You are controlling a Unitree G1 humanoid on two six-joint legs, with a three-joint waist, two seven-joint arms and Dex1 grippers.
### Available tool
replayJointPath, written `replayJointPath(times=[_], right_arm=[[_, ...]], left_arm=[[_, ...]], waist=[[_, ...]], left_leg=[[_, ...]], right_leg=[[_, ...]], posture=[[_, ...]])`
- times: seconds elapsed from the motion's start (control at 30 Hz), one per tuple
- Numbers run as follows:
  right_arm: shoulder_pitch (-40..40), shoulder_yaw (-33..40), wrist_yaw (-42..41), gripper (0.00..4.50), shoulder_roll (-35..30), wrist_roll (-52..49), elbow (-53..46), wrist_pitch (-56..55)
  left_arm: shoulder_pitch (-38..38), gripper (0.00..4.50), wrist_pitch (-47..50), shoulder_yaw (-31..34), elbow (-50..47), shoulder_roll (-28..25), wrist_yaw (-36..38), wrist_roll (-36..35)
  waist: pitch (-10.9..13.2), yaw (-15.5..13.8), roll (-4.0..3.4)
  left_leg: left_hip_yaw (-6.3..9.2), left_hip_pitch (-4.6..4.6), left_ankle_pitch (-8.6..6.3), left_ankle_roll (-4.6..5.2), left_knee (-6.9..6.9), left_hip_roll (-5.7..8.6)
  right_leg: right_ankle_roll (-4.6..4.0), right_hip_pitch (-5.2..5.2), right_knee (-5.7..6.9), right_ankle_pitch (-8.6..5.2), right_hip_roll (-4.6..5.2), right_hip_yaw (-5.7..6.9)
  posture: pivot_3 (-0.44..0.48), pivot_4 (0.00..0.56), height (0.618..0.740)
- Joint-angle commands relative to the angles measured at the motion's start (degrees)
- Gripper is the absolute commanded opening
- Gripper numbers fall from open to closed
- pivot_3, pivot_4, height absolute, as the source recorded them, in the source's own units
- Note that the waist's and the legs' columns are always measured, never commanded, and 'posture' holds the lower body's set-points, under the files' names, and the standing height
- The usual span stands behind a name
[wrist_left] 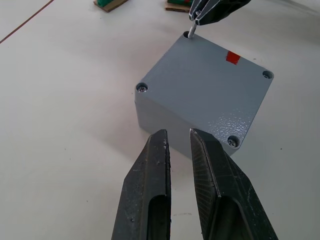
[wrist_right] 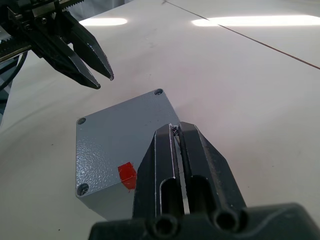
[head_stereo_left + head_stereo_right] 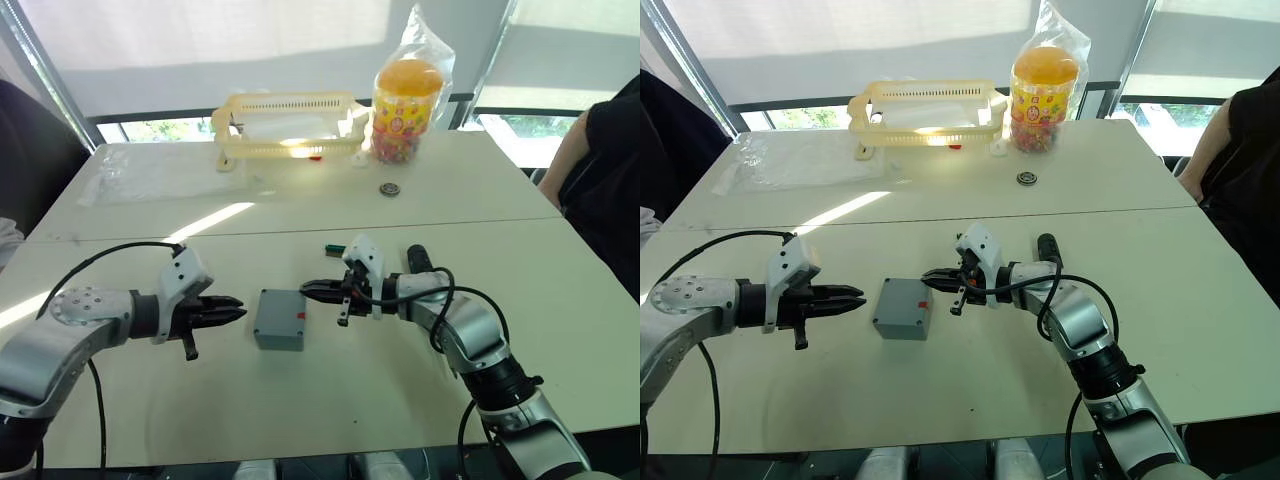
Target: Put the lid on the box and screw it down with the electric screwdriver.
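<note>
The small grey square plastic box [image 3: 279, 319] stands on the pale counter [image 3: 330, 400] between the two arms, its flat grey lid [image 1: 210, 85] already on top with a red mark. The left tool [image 3: 226, 312] hangs just beside the box, its black fingers [image 1: 150, 190] a little apart, holding nothing. The right tool [image 3: 312, 289] is closed on a thin metal screw [image 1: 192, 29], whose tip stands in one corner hole of the lid.

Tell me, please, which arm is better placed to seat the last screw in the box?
Right. The right gripper holds a screw at the box's one unfilled corner hole; the left gripper is empty, beside the box.
</note>
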State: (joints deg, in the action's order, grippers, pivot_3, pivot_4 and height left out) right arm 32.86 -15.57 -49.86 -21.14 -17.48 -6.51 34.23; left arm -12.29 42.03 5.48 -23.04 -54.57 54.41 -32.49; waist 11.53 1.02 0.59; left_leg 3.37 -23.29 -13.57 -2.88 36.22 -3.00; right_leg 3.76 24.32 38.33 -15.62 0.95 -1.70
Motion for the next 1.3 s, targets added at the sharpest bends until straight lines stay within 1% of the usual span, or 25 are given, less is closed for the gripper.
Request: replayJointPath(times=[0.03,0.37,0.63,0.67,0.7,0.73,0.77,0.83,0.87,1.03,1.1,1.13,1.2,1.27,1.3], right_arm=[[1.2,-0.5,-0.4,0.06,0.3,0.5,-0.2,-1.0],[1.7,-0.6,-0.4,0.06,0.7,1.6,1.8,-2.3],[2.5,-1.0,-0.6,0.06,0.9,1.7,2.4,-2.2],[2.6,-1.0,-0.7,0.59,0.8,1.7,2.3,-2.1],[2.6,-1.0,-1.1,1.03,0.6,1.6,2.2,-1.9],[2.7,-1.0,-1.2,1.35,0.4,1.5,2.0,-1.7],[2.7,-0.9,-1.3,1.81,0.2,1.5,1.7,-1.6],[2.7,-0.5,-1.6,2.89,-0.8,1.4,0.8,-0.9],[2.9,0.3,-1.9,3.32,-1.6,0.8,-0.3,0.1],[4.1,6.0,-2.8,3.32,-7.5,-3.4,-6.5,7.2],[4.6,10.3,-1.8,3.32,-9.9,-6.7,-8.8,12.3],[5.4,13.1,-0.8,3.32,-11.8,-8.3,-9.8,16.9],[5.8,17.1,-0.6,3.32,-18.7,-10.3,-12.3,25.8],[5.1,18.6,-2.5,3.86,-25.8,-12.9,-14.7,32.3],[5.6,18.7,-2.6,4.22,-28.8,-14.1,-15.5,36.5]], left_arm=[[-0.3,0.67,-0.3,1.4,-1.5,0.1,-0.4,-0.3],[-0.3,0.67,-0.3,1.4,-1.6,0.3,-0.9,-0.6],[-1.7,0.67,0.1,1.2,-1.4,0.3,-0.9,-1.1],[-2.0,0.67,0.3,1.3,-1.4,0.4,-0.9,-1.4],[-2.4,0.67,0.5,1.5,-1.4,0.5,-1.0,-1.7],[-2.8,0.67,0.7,1.6,-1.4,0.6,-1.0,-2.0],[-3.1,0.67,0.8,1.6,-1.5,0.7,-1.1,-2.2],[-3.6,0.67,1.1,1.5,-1.7,0.9,-1.3,-2.6],[-3.9,0.67,1.1,1.5,-1.7,0.9,-1.1,-2.7],[-6.5,0.67,1.1,1.1,-1.0,1.3,-0.2,-3.6],[-7.8,0.67,0.7,0.2,-1.3,1.5,0.2,-3.5],[-8.9,0.67,0.4,-0.4,-1.2,1.8,0.9,-3.9],[-11.6,0.67,-0.6,-2.2,-1.3,2.5,3.1,-4.0],[-13.6,0.67,-1.2,-4.6,-1.7,3.5,4.2,-3.4],[-14.4,0.67,-2.0,-5.7,-1.6,3.8,5.2,-2.9]], waist=[[0.0,0.0,0.00],[0.0,0.0,0.00],[0.0,0.0,0.00],[0.0,0.0,0.00],[0.0,0.0,0.00],[0.0,0.0,0.00],[0.0,0.0,0.00],[0.0,0.0,0.00],[0.0,0.0,0.00],[0.0,-0.2,0.00],[0.0,-0.2,0.00],[0.0,-0.2,0.00],[0.0,-0.5,-0.01],[0.0,-0.7,-0.01],[0.0,-0.6,-0.01]], left_leg=[[0.00,0.00,0.00,0.00,0.00,0.00],[0.00,0.00,0.00,0.00,0.00,0.00],[0.00,0.00,0.00,0.00,0.00,0.00],[0.00,0.00,0.00,0.00,0.00,0.00],[0.00,0.00,0.00,0.00,0.00,0.00],[0.00,0.00,0.00,0.00,0.00,0.00],[0.00,0.00,0.00,0.00,0.00,0.00],[0.00,0.00,0.00,0.00,0.00,0.00],[0.00,0.00,0.00,0.00,0.00,0.00],[0.00,-0.03,0.00,0.00,0.02,0.01],[0.00,-0.02,0.00,0.00,0.03,0.01],[0.00,-0.02,0.00,0.00,0.02,0.01],[0.01,-0.03,0.00,0.00,0.01,0.01],[0.01,-0.06,0.00,0.00,0.04,0.05],[-0.02,-0.07,0.00,0.00,0.02,0.07]], right_leg=[[0.00,0.00,0.00,0.00,0.00,0.00],[0.00,0.00,0.00,0.00,0.00,0.00],[0.00,0.00,0.00,0.00,0.00,0.00],[0.00,0.00,0.00,0.00,0.00,0.00],[0.00,0.00,0.00,0.00,0.00,0.00],[0.00,0.00,0.00,0.00,0.00,0.00],[0.00,0.00,0.00,0.00,0.00,0.00],[0.00,0.00,0.00,0.00,0.00,0.00],[0.00,0.00,0.00,0.00,0.00,0.00],[0.01,0.00,0.00,0.00,0.01,0.00],[0.01,0.00,0.00,0.00,0.01,0.01],[0.01,0.00,0.00,0.00,0.01,0.01],[0.01,0.00,0.00,0.00,0.01,0.02],[0.01,-0.01,-0.07,0.00,0.06,0.04],[0.01,-0.02,-0.10,0.00,0.08,0.03]], posture=[[0.000,0.150,0.740],[0.000,0.150,0.740],[0.000,0.150,0.740],[0.000,0.150,0.740],[0.000,0.150,0.740],[0.000,0.150,0.740],[0.000,0.150,0.740],[0.000,0.150,0.740],[0.000,0.150,0.740],[0.000,0.150,0.740],[0.000,0.150,0.740],[0.000,0.150,0.740],[0.000,0.150,0.740],[0.000,0.150,0.740],[0.000,0.150,0.740]])
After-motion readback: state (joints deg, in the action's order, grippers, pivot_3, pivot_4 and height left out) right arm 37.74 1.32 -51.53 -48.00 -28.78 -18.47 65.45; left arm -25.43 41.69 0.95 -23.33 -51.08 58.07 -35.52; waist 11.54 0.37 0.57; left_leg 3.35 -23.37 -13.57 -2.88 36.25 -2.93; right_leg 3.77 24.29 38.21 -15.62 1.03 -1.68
